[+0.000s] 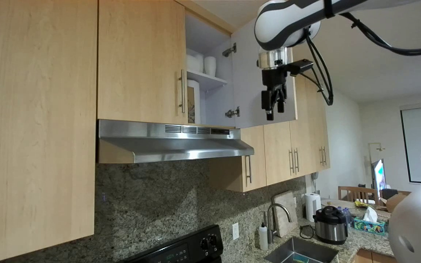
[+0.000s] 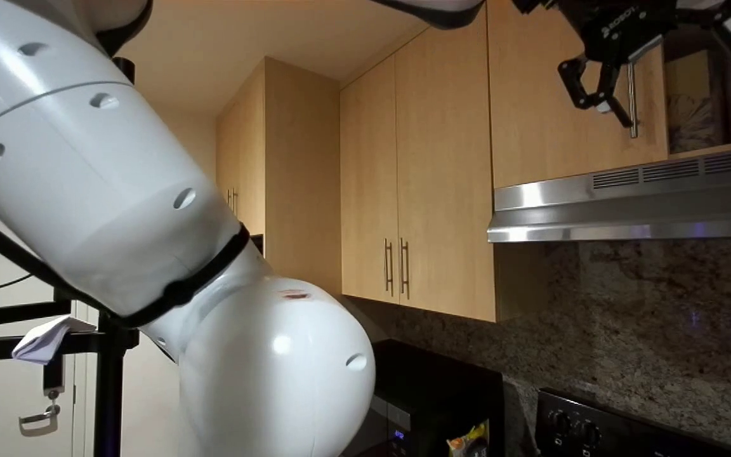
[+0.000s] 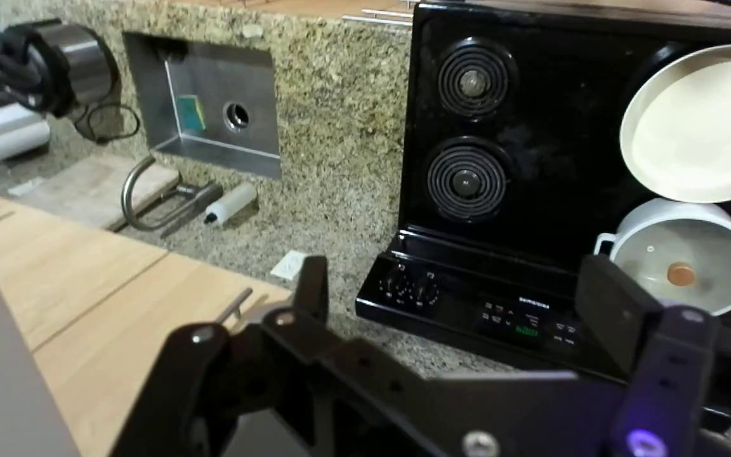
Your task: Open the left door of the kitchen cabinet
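1. Picture-left of the claw (image 1: 275, 109) in an exterior view: left door (image 1: 141, 62) of the kitchen cabinet (image 1: 222, 65), looks closed, bar handle (image 1: 182, 91) on its claw-side edge.
2. Claw points down, fingers (image 3: 311, 289) spread wide, nothing held; bare gap in wrist view.
3. Step in hand, my read: reach the handle. Probably best: turn the claw so fingers straddle the bar, or hook one behind it, then pull outward on an arc; swing likely pivots at the far edge. Mind the other door (image 1: 247, 80), standing open behind the claw.
4. View gaps: in an exterior view a finger overlaps the handle (image 2: 632, 95), can't judge contact. In an exterior view with white dishes (image 1: 209, 66), claw and handle stand apart. Wrist view: stove (image 3: 549, 158) below the claw, left door not made out.
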Controlling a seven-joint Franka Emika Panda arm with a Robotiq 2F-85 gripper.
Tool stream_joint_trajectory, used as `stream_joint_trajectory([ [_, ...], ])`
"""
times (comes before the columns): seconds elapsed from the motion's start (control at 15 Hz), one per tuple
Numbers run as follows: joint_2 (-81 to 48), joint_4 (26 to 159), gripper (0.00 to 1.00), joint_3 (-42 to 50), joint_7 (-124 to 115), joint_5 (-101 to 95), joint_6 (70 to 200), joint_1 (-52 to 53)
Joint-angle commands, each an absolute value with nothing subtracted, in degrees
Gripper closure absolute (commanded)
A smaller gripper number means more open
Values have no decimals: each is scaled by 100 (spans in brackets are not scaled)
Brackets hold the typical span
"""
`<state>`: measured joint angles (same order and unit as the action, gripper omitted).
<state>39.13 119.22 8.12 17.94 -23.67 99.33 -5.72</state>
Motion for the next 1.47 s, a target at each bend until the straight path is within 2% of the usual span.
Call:
stream_joint_trajectory([
  [0.0, 3257, 10907, 0, 995, 2857, -2302, 9779, -139],
  [0.2, 3132, 10640, 0, 1124, 3685, -2232, 9810, 125],
  [0.27, 3259, 10860, 0, 989, 3130, -2309, 9895, -49],
  [0.87, 3265, 10982, 0, 944, 3109, -2241, 10028, 31],
  [1.13, 3197, 11027, 0, 897, 3208, -1986, 10753, 319],
  [1.4, 3138, 10948, 0, 962, 3290, -1656, 12056, 543],
])
